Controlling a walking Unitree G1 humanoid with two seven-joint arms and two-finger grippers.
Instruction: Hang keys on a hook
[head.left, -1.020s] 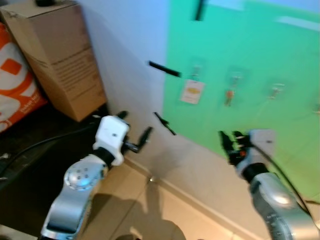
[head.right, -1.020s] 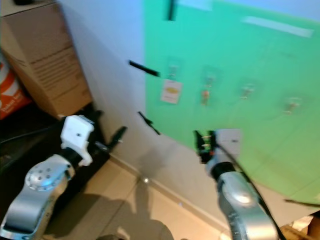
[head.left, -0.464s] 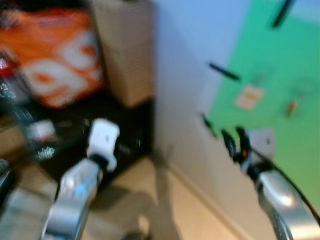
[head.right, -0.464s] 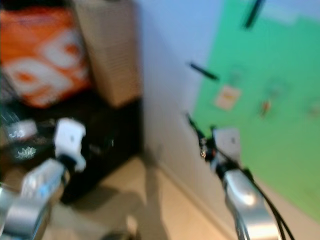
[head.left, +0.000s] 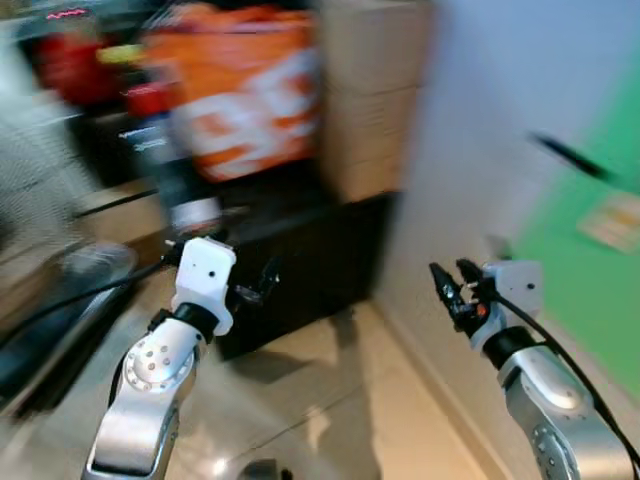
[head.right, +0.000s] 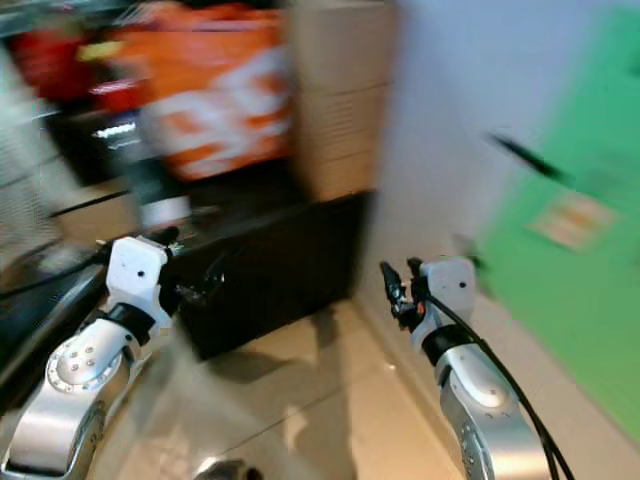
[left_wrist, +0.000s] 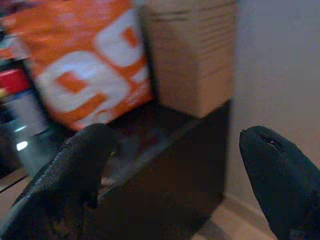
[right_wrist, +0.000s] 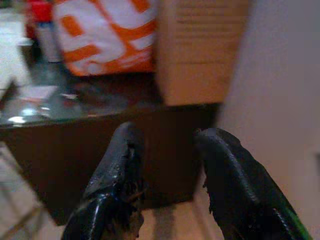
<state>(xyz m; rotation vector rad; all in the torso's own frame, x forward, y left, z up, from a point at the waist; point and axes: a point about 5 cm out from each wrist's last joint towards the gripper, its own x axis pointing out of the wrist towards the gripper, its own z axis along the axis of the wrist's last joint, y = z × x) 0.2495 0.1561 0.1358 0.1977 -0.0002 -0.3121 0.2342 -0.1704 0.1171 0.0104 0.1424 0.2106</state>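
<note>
Left end effector (left_wrist: 170, 165) spread wide, right end effector (right_wrist: 167, 165) parted, empty, before orange bag (left_wrist: 85, 65), cardboard box (right_wrist: 200, 45).

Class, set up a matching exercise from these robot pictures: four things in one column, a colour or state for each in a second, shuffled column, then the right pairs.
Things:
1. cardboard box
2. big bag
3. low cabinet
4. left gripper

Descriptions:
A. orange with white marks
B. black
C. open, holding nothing
D. plain brown

Pairs: 1-D, 2-A, 3-B, 4-C
</note>
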